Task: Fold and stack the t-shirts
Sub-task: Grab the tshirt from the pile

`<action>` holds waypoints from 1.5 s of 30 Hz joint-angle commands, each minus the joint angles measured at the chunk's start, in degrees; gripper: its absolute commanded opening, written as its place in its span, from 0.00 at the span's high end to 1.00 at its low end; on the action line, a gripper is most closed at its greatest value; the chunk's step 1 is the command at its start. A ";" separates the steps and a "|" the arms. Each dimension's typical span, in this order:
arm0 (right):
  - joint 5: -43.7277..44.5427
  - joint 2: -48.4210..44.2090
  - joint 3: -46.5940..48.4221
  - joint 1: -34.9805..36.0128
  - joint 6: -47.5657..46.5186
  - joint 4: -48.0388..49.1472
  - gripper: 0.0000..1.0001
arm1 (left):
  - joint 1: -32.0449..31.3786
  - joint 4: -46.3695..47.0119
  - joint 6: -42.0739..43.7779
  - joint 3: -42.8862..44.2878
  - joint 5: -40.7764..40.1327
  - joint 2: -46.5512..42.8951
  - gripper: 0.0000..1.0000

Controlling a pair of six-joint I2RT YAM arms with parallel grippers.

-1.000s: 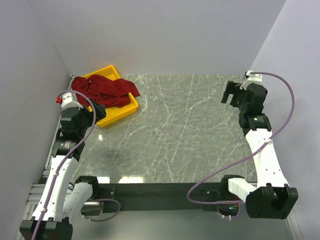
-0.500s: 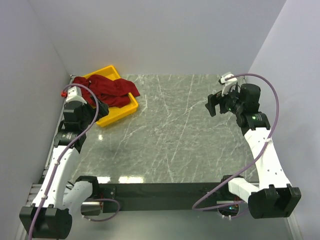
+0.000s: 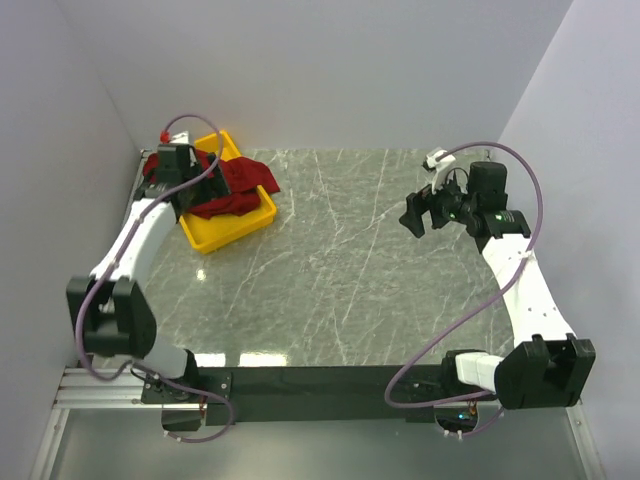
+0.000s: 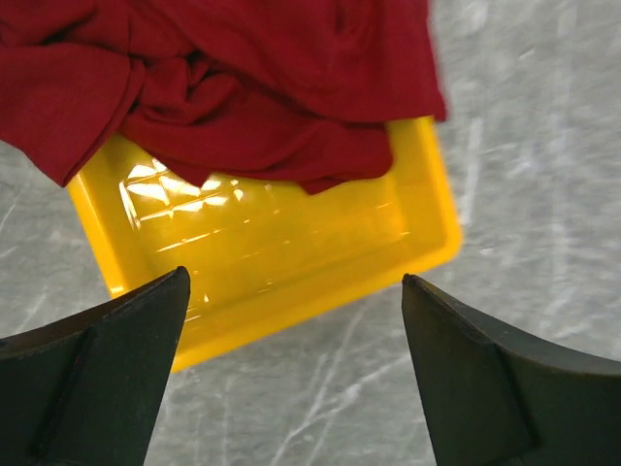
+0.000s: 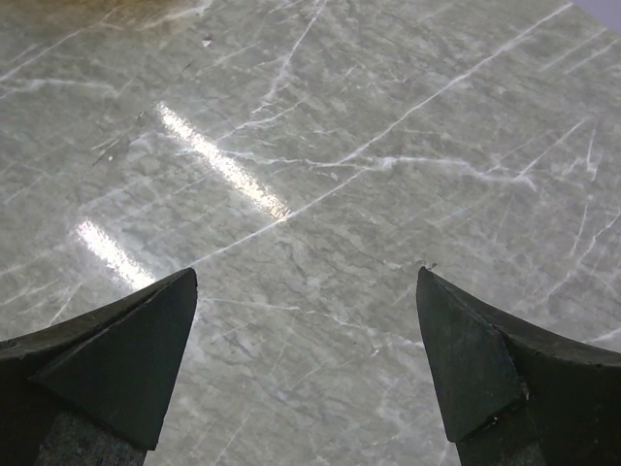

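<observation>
A crumpled dark red t-shirt (image 3: 232, 186) lies bunched in a yellow bin (image 3: 232, 226) at the table's far left, spilling over its rims. In the left wrist view the t-shirt (image 4: 243, 87) fills the far part of the bin (image 4: 291, 262). My left gripper (image 3: 196, 188) hangs open and empty over the bin; in its own view (image 4: 296, 291) its jaws stand wide apart above the bin's near wall. My right gripper (image 3: 418, 213) is open and empty above the bare marble at the right, as its own view (image 5: 306, 282) shows.
The grey marble table top (image 3: 350, 260) spreads between the arms. White walls close in at the left, back and right. The bin sits close to the left wall. A dark strip (image 3: 320, 380) runs along the table's near edge.
My left arm has swung down and away from me, bringing its gripper from beside the bin to over it. My right gripper has moved left and lower, toward the table's middle.
</observation>
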 commanded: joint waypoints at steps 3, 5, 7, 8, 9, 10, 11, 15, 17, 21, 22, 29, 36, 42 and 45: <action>-1.86 1.21 3.39 -0.03 -0.14 0.71 0.00 | -2.68 -3.40 3.98 12.01 -6.38 12.75 0.08; -2.04 1.91 3.39 0.06 0.12 0.97 0.00 | -3.91 -3.40 4.24 14.75 -8.58 16.28 0.12; -2.47 2.35 3.30 -0.03 0.21 1.23 0.00 | -4.35 -3.40 2.58 18.36 -10.25 21.29 0.15; -2.56 2.70 3.30 -0.03 0.21 1.15 0.00 | -4.44 -3.14 1.87 19.41 -10.78 22.62 0.16; -2.56 2.88 3.30 -0.03 0.21 1.32 0.00 | -4.44 -2.79 0.82 20.82 -11.48 23.85 0.16; -2.74 3.14 3.30 -0.03 0.30 1.41 0.00 | -4.44 -2.52 -0.41 21.27 -12.27 25.77 0.16; -3.00 3.67 3.39 -0.20 0.30 1.59 0.00 | -4.44 -2.09 -2.33 21.62 -13.15 26.75 0.16; -3.62 4.81 4.35 -0.47 0.48 1.41 0.00 | -4.44 -0.33 -7.53 23.02 -14.91 30.09 0.17; -3.79 5.51 4.70 -0.64 0.30 1.41 0.00 | -4.36 0.55 -10.59 23.38 -15.53 30.89 0.17; -4.23 6.75 5.49 -0.73 0.13 1.24 0.00 | -4.18 2.57 -15.79 23.38 -17.29 33.25 0.20; -4.23 6.84 5.67 -0.64 0.13 1.24 0.00 | -4.01 2.66 -17.71 23.73 -17.38 33.79 0.21; -5.73 8.42 6.11 -0.64 0.04 1.15 0.00 | -3.57 3.45 -20.81 27.68 -17.46 37.22 0.39; -6.25 8.86 6.64 -0.64 -0.22 1.15 0.00 | -2.43 5.03 -18.62 28.57 -17.20 38.01 0.71; -6.52 8.60 7.08 -0.64 -0.58 0.80 0.00 | -2.16 9.78 -14.49 24.62 -14.66 32.05 1.00; -6.43 8.16 7.25 -0.73 -1.01 0.27 0.01 | -2.33 12.76 -12.38 22.16 -11.42 26.70 1.00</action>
